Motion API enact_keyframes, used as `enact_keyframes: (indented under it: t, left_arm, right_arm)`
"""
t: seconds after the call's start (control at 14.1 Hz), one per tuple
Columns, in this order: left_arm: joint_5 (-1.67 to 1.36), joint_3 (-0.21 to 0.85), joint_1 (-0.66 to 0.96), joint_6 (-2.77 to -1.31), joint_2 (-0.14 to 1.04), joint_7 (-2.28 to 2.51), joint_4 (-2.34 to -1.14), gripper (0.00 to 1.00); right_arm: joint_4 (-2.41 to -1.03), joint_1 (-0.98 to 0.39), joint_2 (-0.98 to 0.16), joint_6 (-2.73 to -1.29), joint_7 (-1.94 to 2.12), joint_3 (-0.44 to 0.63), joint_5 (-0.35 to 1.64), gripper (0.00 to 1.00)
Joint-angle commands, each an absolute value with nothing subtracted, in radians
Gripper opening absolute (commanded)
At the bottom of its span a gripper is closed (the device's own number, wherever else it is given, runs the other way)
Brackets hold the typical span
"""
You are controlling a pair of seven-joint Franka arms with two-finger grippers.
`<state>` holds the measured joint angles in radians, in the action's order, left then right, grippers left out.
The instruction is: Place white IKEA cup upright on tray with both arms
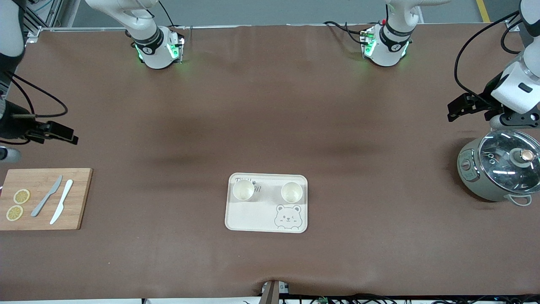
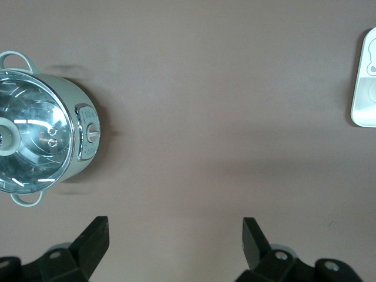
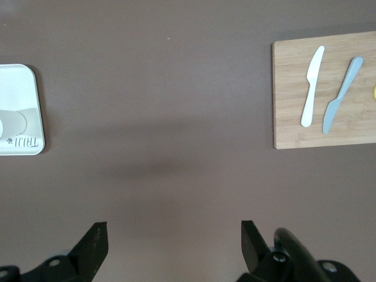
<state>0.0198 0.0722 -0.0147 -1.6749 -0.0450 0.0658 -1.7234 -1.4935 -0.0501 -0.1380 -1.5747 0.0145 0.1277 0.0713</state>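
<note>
Two white cups [image 1: 243,190] [image 1: 291,192] stand upright, mouths up, side by side on the farther half of the cream bear-face tray [image 1: 253,215] at mid-table. My left gripper [image 1: 452,111] is open and empty, up in the air beside the pot at the left arm's end; its wrist view shows the open gripper [image 2: 175,232] and a tray edge [image 2: 364,88]. My right gripper [image 1: 72,137] is open and empty above the table by the cutting board; its wrist view shows the open gripper [image 3: 174,232], a tray corner [image 3: 23,82] and part of one cup [image 3: 12,123].
A grey-green pot with a glass lid [image 1: 500,169] [image 2: 41,138] sits at the left arm's end. A wooden cutting board [image 1: 80,198] [image 3: 294,88] with two knives and two lemon slices lies at the right arm's end. Brown cloth covers the table.
</note>
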Motion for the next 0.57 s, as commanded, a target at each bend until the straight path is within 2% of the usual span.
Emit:
enact_keyframes:
  t: [0.0, 0.28, 0.5]
  left_arm:
    - [0.017, 0.077, -0.023, -1.675, -0.048, 0.051, -1.718, 1.00]
    - [0.015, 0.078, -0.020, -1.671, -0.057, 0.054, -1.713, 1.00]
    - [0.015, 0.080, -0.018, -1.671, -0.052, 0.054, -1.713, 1.00]
  right_arm:
    - [-1.569, -0.038, -0.039, -1.571, 0.026, 0.107, 0.019, 1.00]
    - [-1.672, -0.034, 0.079, -1.577, 0.078, 0.107, 0.015, 1.00]
    - [-1.678, -0.035, 0.101, -1.554, 0.103, 0.109, -0.009, 1.00]
